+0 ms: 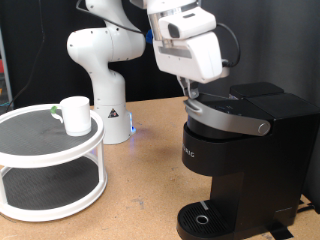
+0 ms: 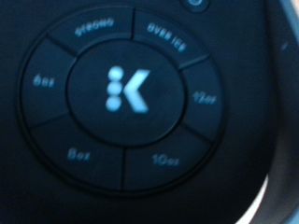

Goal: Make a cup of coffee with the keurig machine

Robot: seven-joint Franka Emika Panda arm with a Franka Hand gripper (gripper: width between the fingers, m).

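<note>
The keurig machine [image 1: 238, 160] stands at the exterior view's right, a black box with a grey lid handle [image 1: 232, 119] and a round drip base [image 1: 203, 218]. My gripper [image 1: 193, 96] hangs from the white hand directly over the machine's top, its fingertips at the lid. The wrist view is filled by the machine's round control panel [image 2: 126, 91]: a lit K button ringed by size labels. No fingers show there. The cup [image 1: 73, 115], a white mug, stands on the top tier of a round stand at the left, far from the gripper.
A white two-tier round stand [image 1: 50, 165] with dark shelves sits on the wooden table at the exterior view's left. The arm's white base [image 1: 105, 85] stands behind it at the middle. Bare table lies between stand and machine.
</note>
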